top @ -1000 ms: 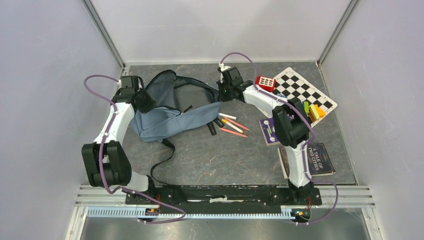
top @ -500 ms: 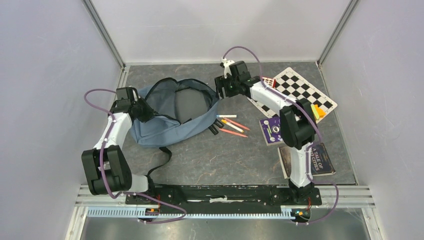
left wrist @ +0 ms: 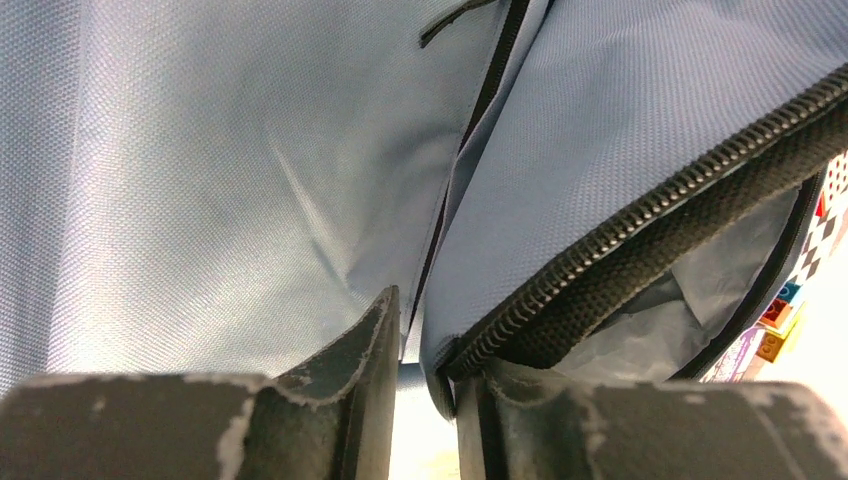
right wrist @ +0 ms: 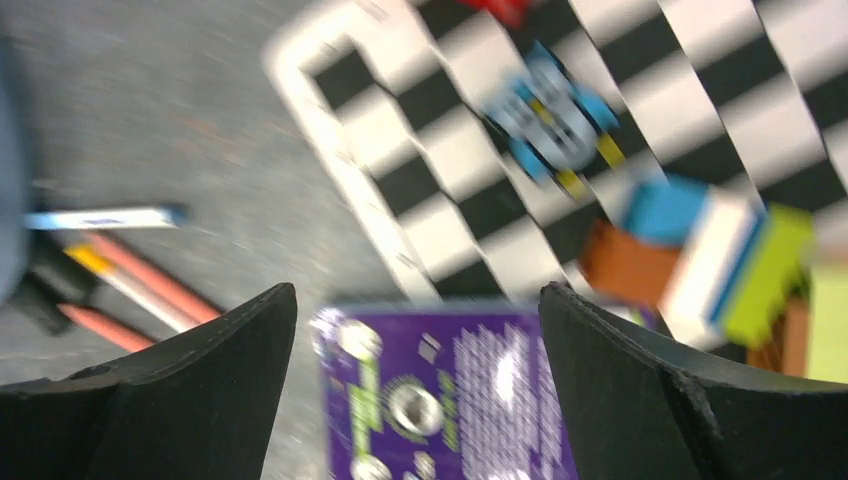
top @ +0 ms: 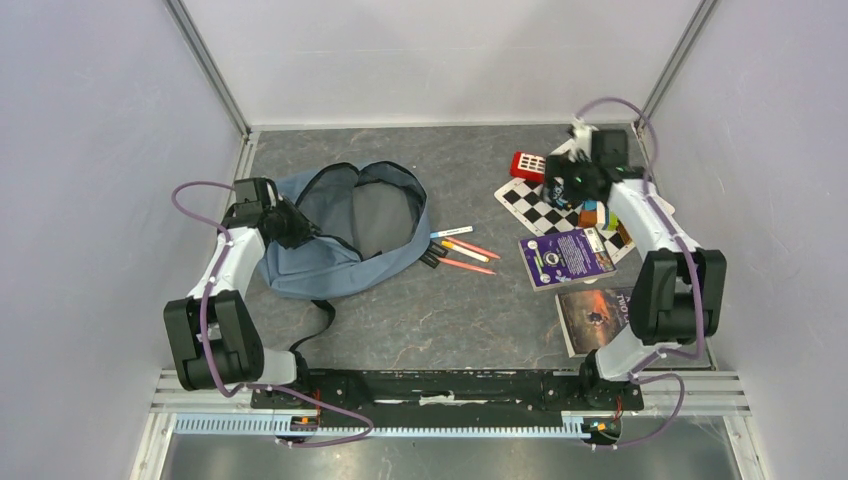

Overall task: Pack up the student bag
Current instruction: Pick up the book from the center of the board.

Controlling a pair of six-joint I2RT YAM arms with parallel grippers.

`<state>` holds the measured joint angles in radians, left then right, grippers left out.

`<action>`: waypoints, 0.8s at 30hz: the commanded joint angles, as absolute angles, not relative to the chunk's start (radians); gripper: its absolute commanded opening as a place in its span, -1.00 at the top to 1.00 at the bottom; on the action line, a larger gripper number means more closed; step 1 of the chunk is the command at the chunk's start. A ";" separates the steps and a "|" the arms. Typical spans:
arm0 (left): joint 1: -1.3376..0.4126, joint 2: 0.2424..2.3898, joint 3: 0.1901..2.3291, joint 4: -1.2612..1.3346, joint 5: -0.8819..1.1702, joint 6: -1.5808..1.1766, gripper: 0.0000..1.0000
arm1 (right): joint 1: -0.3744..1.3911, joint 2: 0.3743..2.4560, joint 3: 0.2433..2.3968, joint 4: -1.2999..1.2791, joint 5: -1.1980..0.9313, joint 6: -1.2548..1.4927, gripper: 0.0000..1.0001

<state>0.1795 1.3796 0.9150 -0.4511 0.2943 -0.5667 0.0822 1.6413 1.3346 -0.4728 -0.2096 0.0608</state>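
The student bag (top: 340,262) lies at 9 o'clock on the table. Its mouth is open and its long side runs from 8 to 2 o'clock. The left gripper (top: 290,224) is opening at the bag's edge. The right gripper (top: 556,187) hangs wide open, holding nothing, over the checkerboard (top: 530,205). From it, the bag is well apart at 9 o'clock. The purple book (top: 565,257) is near it at 6 o'clock.

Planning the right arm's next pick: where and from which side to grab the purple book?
Its left edge, coming from the pencils. The purple book lies flat, so only an edge can be pinched; its far-right corner crowds the chessboard and blocks, while bare table borders the left.
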 commanded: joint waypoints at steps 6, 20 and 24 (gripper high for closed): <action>0.186 1.345 0.955 -0.495 0.252 -0.498 0.08 | -0.353 1.504 1.030 -0.438 -0.329 0.101 -0.91; 0.186 1.276 0.936 -0.499 0.243 -0.439 -0.74 | -0.462 1.520 0.826 -0.373 -0.395 0.103 -0.72; 0.183 1.240 0.920 -0.485 0.250 -0.419 -0.91 | -0.461 1.519 0.784 -0.344 -0.420 0.080 -0.59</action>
<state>0.1795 1.2942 0.9279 -0.5156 0.2611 -0.4808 -0.4622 1.5433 0.8192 -0.3958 -0.3691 0.1055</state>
